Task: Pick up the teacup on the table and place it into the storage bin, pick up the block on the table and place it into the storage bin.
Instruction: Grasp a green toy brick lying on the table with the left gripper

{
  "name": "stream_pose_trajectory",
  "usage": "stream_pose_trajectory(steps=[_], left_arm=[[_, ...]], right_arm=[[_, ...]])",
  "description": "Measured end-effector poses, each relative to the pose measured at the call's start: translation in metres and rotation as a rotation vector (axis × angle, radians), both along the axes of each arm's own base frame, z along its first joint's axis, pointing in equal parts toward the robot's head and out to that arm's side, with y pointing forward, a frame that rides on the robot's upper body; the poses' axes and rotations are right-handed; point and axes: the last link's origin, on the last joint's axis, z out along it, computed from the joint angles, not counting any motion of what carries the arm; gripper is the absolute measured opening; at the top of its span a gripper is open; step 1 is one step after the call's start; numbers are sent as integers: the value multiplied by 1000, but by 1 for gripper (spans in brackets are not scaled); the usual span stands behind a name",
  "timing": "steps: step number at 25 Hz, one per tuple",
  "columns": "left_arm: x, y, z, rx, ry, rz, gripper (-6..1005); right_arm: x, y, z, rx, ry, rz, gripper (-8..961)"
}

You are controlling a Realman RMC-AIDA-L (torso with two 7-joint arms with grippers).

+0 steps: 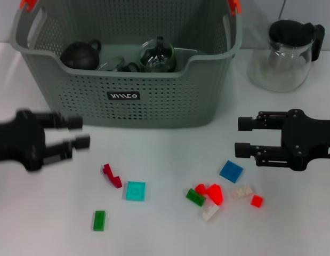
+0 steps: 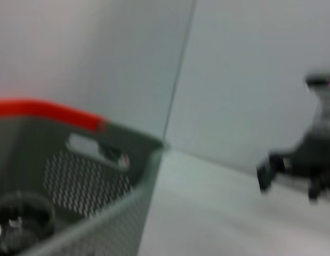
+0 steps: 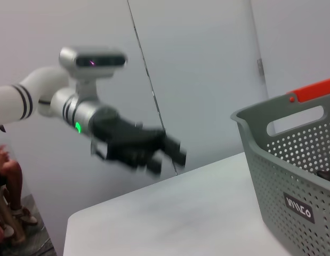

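The storage bin sits at the back of the table, with dark and glass teaware inside. Both grippers hover in front of it with fingers spread and empty: left gripper, right gripper. Small blocks lie scattered between them.

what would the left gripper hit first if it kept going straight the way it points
Probably the right gripper: the open left gripper points across the table at it, passing in front of the bin. Heights are unclear.
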Motion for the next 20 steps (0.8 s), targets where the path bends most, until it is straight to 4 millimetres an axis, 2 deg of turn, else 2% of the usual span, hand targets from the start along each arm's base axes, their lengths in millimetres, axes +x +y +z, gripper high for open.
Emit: stream_pose_trajectory(steps=[6, 10, 12, 15, 20], left_arm=[[-26, -22, -37, 2, 78, -6, 432], [-40, -29, -58, -43, 121, -2, 490], [-43, -32, -65, -45, 136, -23, 519], [-46, -35, -73, -25, 144, -69, 627], [-51, -38, -80, -1, 166, -115, 628]], right_arm=[[0, 0, -1, -1, 2, -1, 674], [1, -1, -1, 3, 0, -4, 674], [2, 0, -2, 3, 1, -9, 675], [3, 0, -3, 0, 4, -19, 675], [4, 0, -4, -1, 5, -25, 675]])
